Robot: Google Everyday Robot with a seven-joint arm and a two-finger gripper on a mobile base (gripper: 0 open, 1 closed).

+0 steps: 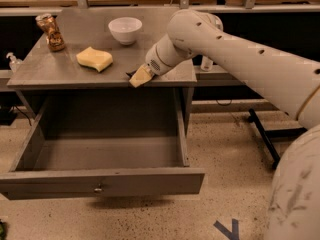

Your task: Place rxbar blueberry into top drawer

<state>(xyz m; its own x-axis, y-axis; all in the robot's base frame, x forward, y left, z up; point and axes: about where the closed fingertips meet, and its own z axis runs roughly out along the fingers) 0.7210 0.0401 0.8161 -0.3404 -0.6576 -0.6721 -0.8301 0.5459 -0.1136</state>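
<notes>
The top drawer [100, 180] is pulled wide open below the grey table, and its inside shows nothing in it. A small metal fitting sits at the centre of its front. My gripper [139, 77] is at the table's front edge, right of centre and above the back of the drawer, pointing down and left. A thin dark sliver [131, 74] shows on the tabletop just left of the gripper tip. It may be the rxbar blueberry, but most of it is hidden behind the gripper.
On the grey table [45, 69] lie a yellow wavy sponge [94, 59], a white bowl [125, 29] and a brown can [50, 32] at the back left. A bottle [12, 62] stands off the left side. My arm spans the right. A black stand leg [265, 136] is on the floor.
</notes>
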